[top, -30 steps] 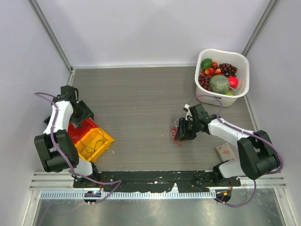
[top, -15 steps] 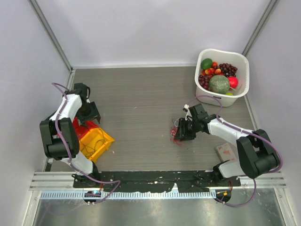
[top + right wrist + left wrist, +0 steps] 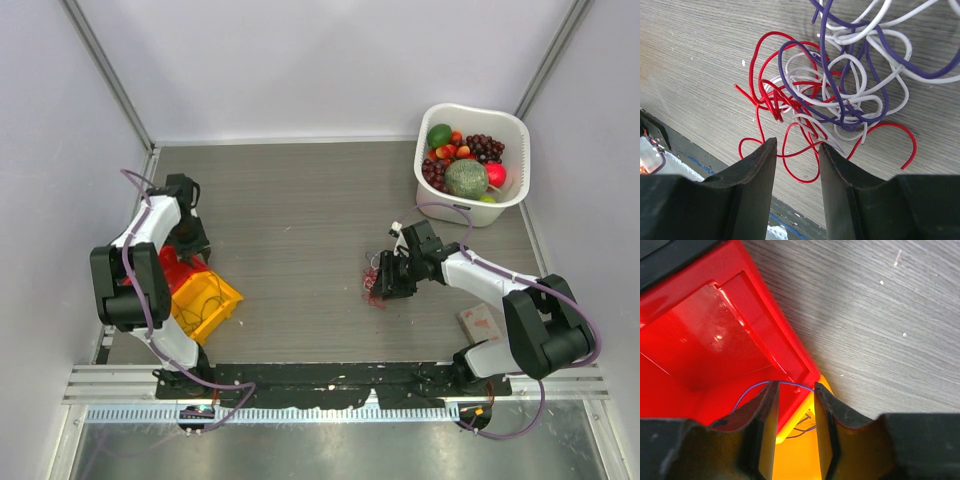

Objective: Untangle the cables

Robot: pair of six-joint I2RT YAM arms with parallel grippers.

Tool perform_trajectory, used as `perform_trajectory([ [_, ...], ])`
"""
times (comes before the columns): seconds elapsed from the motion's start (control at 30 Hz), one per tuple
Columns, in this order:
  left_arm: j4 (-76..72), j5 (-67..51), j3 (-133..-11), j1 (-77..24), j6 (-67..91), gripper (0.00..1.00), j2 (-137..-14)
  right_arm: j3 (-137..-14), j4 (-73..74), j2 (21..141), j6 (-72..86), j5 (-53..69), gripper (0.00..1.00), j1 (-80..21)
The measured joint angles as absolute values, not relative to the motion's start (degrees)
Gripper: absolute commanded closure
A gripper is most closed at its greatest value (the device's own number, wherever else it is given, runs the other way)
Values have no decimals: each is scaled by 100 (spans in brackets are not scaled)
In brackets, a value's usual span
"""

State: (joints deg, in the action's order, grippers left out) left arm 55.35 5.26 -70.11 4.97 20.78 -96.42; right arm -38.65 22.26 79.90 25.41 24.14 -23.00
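Since a second ago the left arm has swung away from the side wall and its jaws have narrowed, while the right arm has held its place. The left gripper [image 3: 794,385] hangs with its two fingers a modest gap apart, clamped on nothing, right over the near corner of the red bin [image 3: 715,340]. A thin blue wire [image 3: 755,387] arcs across just beyond the fingertips, and the yellow bin [image 3: 800,460] shows below, butted against the red one. The right gripper [image 3: 796,144] also stands parted. It is poised low over the near edge of the cables [image 3: 840,95], where a red loop runs under the gap without being pinched. Those cables are a loose knot of red, white and purple-blue strands lying flat on the grey wood-grain table [image 3: 290,210], right of centre. Farther back on the right sits a white basket [image 3: 515,150] of fruit, well apart from the tangle.
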Motion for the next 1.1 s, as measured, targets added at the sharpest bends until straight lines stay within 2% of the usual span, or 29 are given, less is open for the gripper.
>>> perform_trajectory([
  [0.1, 5546, 602, -7013, 401, 2058, 69, -9679, -3865, 2226, 7990, 2541, 2414, 55, -2300],
  [0.13, 5546, 626, -7013, 373, 2053, 65, -9679, -3865, 2226, 7990, 2541, 2414, 55, -2300],
  [0.2, 5555, 666, -7015, 336, 2049, 45, -9679, -3865, 2226, 7990, 2541, 2414, 55, -2296],
  [0.27, 5572, 742, -7017, 309, 2023, 35, -9679, -3865, 2226, 7990, 2541, 2414, 55, -2287],
  [0.4, 5603, 897, -7017, 296, 2032, 34, -9679, -3865, 2226, 7990, 2541, 2414, 55, -2274],
  [0.57, 5636, 980, -7017, 296, 2003, 46, -9697, -3865, 2226, 7990, 2541, 2414, 55, -2274],
  [0.8, 5634, 893, -7015, 296, 1942, 73, -9843, -3865, 2226, 7990, 2541, 2414, 55, -2265],
  [1.1, 5653, 882, -7085, 285, 1920, 100, -9824, -3865, 2226, 7990, 2541, 2416, 55, -2263],
])
